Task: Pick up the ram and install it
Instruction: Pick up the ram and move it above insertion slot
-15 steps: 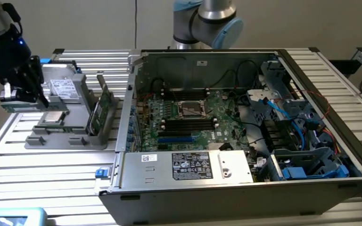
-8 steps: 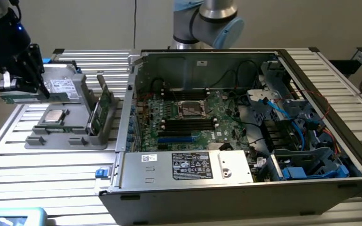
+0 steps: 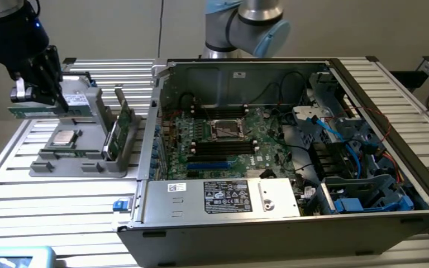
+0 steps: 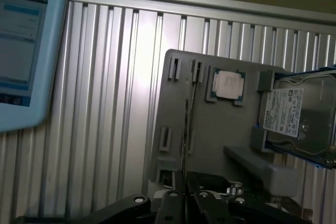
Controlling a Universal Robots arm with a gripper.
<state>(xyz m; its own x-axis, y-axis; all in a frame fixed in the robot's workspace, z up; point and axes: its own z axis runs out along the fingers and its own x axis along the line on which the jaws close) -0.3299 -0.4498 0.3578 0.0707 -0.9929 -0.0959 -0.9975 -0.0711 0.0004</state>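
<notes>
Exterior view, at its left: claw (image 3: 51,99) clenched on the ram (image 3: 29,112) over grey tray (image 3: 80,167), grip point masked by fingers; wrist view: ram (image 4: 185,124) edge-on, thin line extending from between claw tips, chips indiscernible.

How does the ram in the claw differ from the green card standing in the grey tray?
The ram is a narrow strip held level in the claw; the green card is broader and stands upright, slotted in the grey tray, ungripped. Both are green circuit boards.
</notes>
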